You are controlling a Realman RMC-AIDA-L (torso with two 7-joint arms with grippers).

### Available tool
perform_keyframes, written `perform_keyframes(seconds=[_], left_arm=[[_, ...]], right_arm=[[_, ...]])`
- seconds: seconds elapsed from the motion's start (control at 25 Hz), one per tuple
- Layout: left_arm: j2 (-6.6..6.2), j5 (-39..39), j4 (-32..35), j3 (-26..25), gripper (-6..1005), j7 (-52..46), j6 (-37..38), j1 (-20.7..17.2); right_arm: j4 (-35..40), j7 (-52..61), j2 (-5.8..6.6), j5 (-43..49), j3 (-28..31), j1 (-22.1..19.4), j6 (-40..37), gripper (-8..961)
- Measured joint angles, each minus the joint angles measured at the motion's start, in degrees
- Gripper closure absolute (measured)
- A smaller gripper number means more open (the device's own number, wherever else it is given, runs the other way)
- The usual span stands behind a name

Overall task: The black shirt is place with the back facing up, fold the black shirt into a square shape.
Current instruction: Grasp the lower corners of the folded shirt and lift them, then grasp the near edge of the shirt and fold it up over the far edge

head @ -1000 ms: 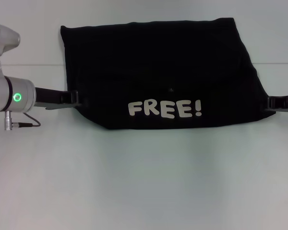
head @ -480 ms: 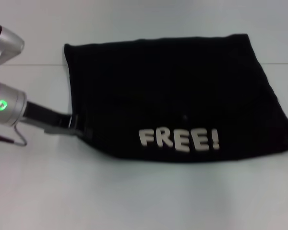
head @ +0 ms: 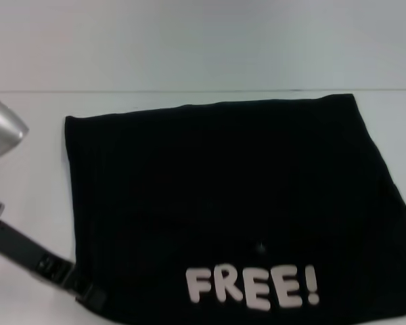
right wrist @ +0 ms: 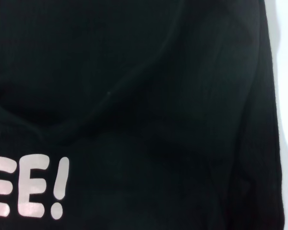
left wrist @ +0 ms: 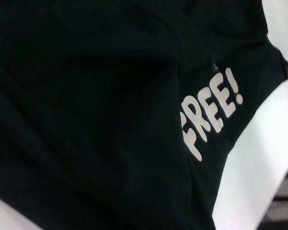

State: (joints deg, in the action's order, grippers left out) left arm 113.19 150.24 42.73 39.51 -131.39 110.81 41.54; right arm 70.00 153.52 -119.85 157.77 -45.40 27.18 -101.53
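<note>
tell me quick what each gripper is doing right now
Left gripper: shut on the near left corner of the black shirt.
Right gripper: not in view, so its state cannot be told.

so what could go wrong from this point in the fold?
1. The left end effector sits at the near-left corner of the black shirt; if that corner slips, the fold likely lands skewed.
2. The right end effector is out of view, so its side may lag and leave the edges uneven.
3. The left wrist view shows loose creases in the cloth, which could get pressed in.
</note>
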Motion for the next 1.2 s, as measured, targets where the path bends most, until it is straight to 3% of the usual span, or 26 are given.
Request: perform_keyframes(seconds=[0.2,0.44,0.6,0.68,0.76,0.8,0.84,0.96,1.2], left_arm=[[-0.08,0.2,0.1,-1.7,996,2.6,2.4,-0.2],[-2.51,-1.5,-0.3,-12.6,997,6.6,6.5,1.8],[-4.07,-2.4,-1.1,-19.0,997,3.3,3.4,4.2],[-4.19,-2.4,-1.4,-19.7,997,-0.3,-1.6,5.0],[-4.19,-2.4,-1.4,-19.7,997,-0.3,-1.6,5.0],[-4.15,-2.3,-1.6,-19.5,996,-2.5,-4.9,5.2],[-3.81,-2.0,-3.8,-16.7,996,-8.4,-16.9,5.7],[-3.17,-2.0,-5.2,-13.5,996,-11.8,-24.7,6.0],[-1.63,-2.0,-5.2,-10.3,996,-15.3,-32.9,6.4]], right_arm=[[-1.4,-2.5,0.01,-4.3,1.2,-0.9,-3.1,872],[-2.1,-6.6,1.61,-17.4,8.6,0.2,-7.1,864],[-4.9,-6.8,4.77,-19.7,14.2,3.0,-3.9,858],[-8.5,-6.9,6.84,-19.7,15.4,4.2,0.6,855],[-12.8,-6.8,8.74,-19.9,15.8,5.3,6.8,852],[-15.0,-6.9,9.48,-19.9,15.7,6.0,10.0,851],[-17.0,-6.9,9.86,-19.9,15.5,6.6,12.9,849],[-22.8,-7.9,9.98,-19.6,13.8,9.3,21.5,845],[-28.2,-7.7,8.2,-19.4,8.6,14.7,33.2,837]])
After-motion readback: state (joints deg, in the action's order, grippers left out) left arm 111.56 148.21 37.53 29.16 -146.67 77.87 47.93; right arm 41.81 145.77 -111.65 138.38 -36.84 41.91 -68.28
